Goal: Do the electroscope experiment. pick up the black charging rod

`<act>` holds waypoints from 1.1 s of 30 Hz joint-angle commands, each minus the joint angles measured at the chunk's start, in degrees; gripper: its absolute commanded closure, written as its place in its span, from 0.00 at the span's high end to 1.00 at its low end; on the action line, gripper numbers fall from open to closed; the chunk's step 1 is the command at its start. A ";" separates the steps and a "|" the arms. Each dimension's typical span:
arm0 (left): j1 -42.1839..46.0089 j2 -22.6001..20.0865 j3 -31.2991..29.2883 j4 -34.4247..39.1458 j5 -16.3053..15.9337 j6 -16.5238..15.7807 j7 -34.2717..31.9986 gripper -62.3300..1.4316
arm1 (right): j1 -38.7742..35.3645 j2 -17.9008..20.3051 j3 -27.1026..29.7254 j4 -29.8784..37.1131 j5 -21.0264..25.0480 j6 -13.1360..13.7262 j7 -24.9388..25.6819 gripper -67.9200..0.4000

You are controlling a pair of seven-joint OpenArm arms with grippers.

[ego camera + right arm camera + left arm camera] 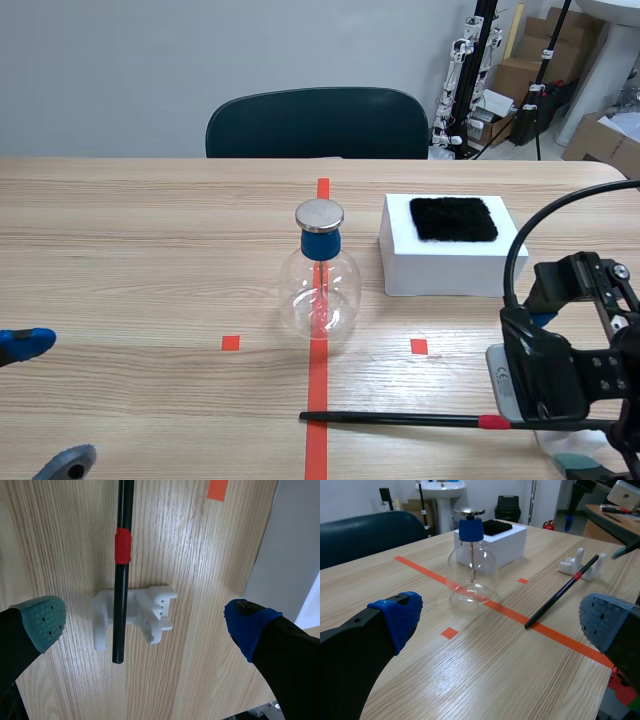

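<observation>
- Currently the black charging rod [400,419] is lying flat on the worktop [130,260], crossing the orange-red tape line, with its end past the red band resting in a white holder [150,612].
- The right end effector [145,625] is hovering above that end, its fingers spread wide to either side of the rod and touching nothing.
- The left end effector [502,617] is hanging low at the worktop's left, fingers spread, gripping nothing.
- The glass electroscope flask [320,290] is standing upright on the tape line beyond the rod.
- A white box [445,265] carrying a black pad [453,218] is sitting just beside the flask.
</observation>
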 commanded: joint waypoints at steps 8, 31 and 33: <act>-1.75 -0.09 0.09 -0.07 -0.98 -0.09 -2.67 1.00 | 10.64 1.62 -7.13 -1.40 11.91 0.37 -11.15 1.00; -1.57 -0.11 0.11 -0.07 -0.96 -0.09 -2.67 1.00 | 35.10 -4.85 -34.86 -18.43 29.35 0.37 -24.04 1.00; -1.57 -0.11 0.11 -0.07 -0.96 -0.09 -2.67 1.00 | 35.08 -6.14 -34.86 -19.76 29.55 0.37 -24.68 1.00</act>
